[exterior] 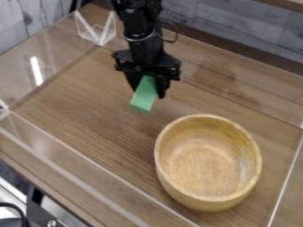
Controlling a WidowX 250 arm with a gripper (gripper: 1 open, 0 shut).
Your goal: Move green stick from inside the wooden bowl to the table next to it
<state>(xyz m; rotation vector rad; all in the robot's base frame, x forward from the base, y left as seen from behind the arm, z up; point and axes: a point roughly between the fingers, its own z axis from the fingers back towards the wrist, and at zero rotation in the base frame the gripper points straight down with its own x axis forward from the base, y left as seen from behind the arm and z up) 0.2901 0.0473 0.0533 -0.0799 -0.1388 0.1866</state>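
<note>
My gripper [147, 78] points straight down and is shut on the top end of the green stick [144, 95]. The stick hangs tilted just above the brown wood-grain table [83, 106], its lower end close to the surface. The wooden bowl [210, 160] sits to the lower right with nothing inside it. The stick is to the upper left of the bowl's rim and apart from it.
Clear acrylic walls [48, 146] run along the table's edges. A small clear stand [95, 28] sits at the back left corner. A grey plank wall lies behind the table.
</note>
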